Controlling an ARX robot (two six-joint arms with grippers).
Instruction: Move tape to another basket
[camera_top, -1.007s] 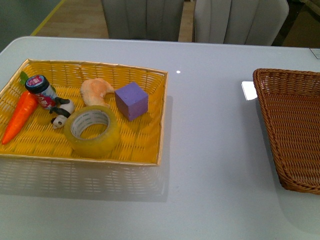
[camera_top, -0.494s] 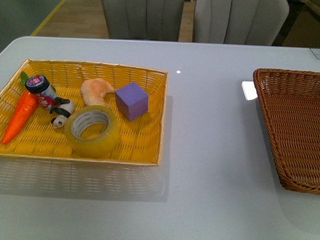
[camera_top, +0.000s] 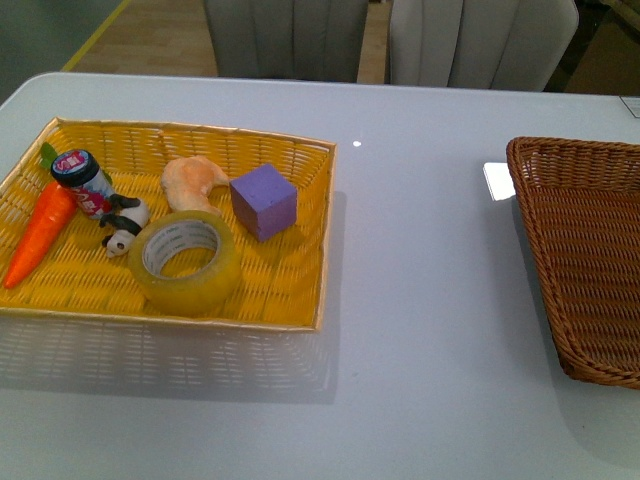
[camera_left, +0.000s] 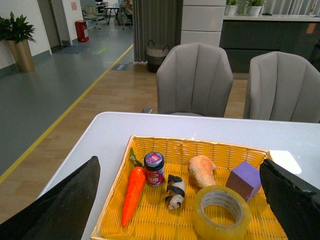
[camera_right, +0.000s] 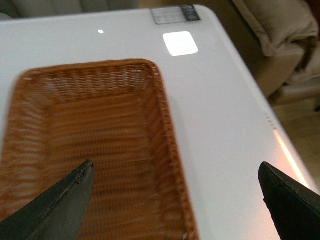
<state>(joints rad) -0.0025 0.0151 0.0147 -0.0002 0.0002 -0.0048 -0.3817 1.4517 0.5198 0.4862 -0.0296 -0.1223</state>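
Note:
The tape (camera_top: 185, 262), a wide yellowish roll with a pale core, lies flat in the near part of the yellow tray basket (camera_top: 300, 290), beside a purple cube (camera_top: 264, 201). In the left wrist view the tape (camera_left: 222, 212) sits low between the two black fingers of my open left gripper (camera_left: 180, 210), which hangs above and short of it. The brown wicker basket (camera_top: 560, 270) stands at the table's right. My open right gripper (camera_right: 177, 205) hovers over that basket's rim (camera_right: 167, 130), nothing between its fingers. Neither arm shows in the front view.
The yellow tray also holds a toy carrot (camera_top: 40, 232), a small jar (camera_top: 84, 182), a panda figure (camera_top: 123, 228) and a toy chicken leg (camera_top: 193, 182). Two grey chairs (camera_left: 195, 80) stand behind the table. The table edge (camera_right: 250, 80) runs close beside the brown basket.

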